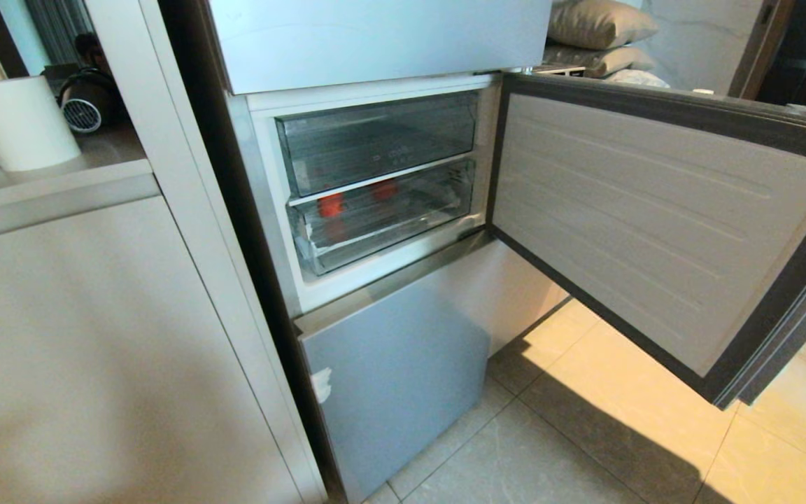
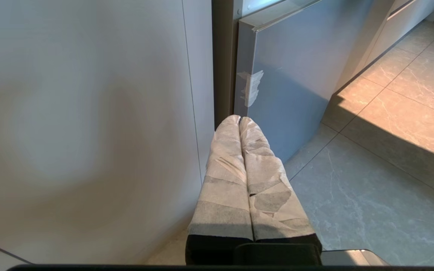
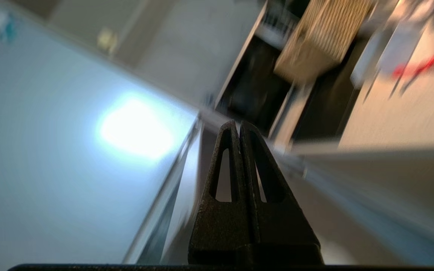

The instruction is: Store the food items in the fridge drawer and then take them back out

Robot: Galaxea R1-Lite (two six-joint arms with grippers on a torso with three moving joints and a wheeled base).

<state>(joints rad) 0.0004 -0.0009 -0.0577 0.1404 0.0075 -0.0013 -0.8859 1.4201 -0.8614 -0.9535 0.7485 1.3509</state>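
The fridge [image 1: 375,42] has its middle door [image 1: 655,224] swung wide open to the right. Inside, the lower clear fridge drawer [image 1: 403,234] sits pushed in, and through its front show the two red food items [image 1: 330,204] [image 1: 385,190]. Neither arm shows in the head view. My left gripper [image 2: 239,119], wrapped in pale tape, is shut and empty, low beside the fridge's bottom panel [image 2: 296,75]. My right gripper [image 3: 238,124], with black fingers, is shut on nothing; its view is blurred, with a pale blue glossy panel [image 3: 51,150] beside it.
An upper clear bin [image 1: 375,136] sits above the drawer. A white cabinet [image 1: 95,350] stands left of the fridge, with a paper roll [image 1: 22,122] on its counter. The open door juts over the tiled floor [image 1: 585,434]. A red ribbon scrap [image 3: 424,64] shows in the right wrist view.
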